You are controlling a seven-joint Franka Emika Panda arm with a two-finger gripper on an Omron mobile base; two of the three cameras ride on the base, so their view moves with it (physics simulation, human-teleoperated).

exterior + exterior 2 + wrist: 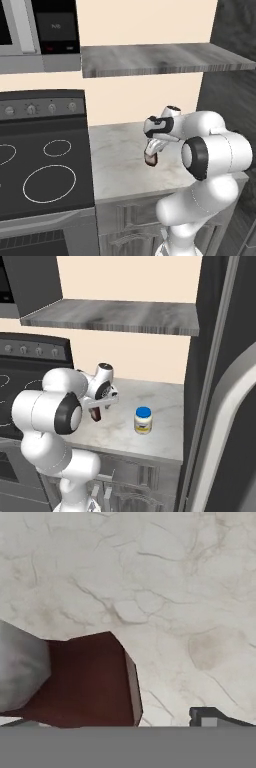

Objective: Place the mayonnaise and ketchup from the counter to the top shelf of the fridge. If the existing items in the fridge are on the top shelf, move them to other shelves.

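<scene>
Mayonnaise jar (143, 420), blue lid, upright on marble desk (150, 398), near fridge door (220, 406); contents not visible. Ketchup bottle (85, 679), dark red with grey cap, directly below end effector (152, 150), between its fingers. End effector jaws wide, not gripping; one fingertip (210, 716) clear of bottle. Mayonnaise apart from end effector, on fridge side. Stove (40, 165) beside desk; grey wall shelf (160, 59) above; microwave (37, 32) over stove.

Home kitchen, stove (42, 165), marble counter (150, 401), microwave (37, 35), fridge (225, 381)
</scene>
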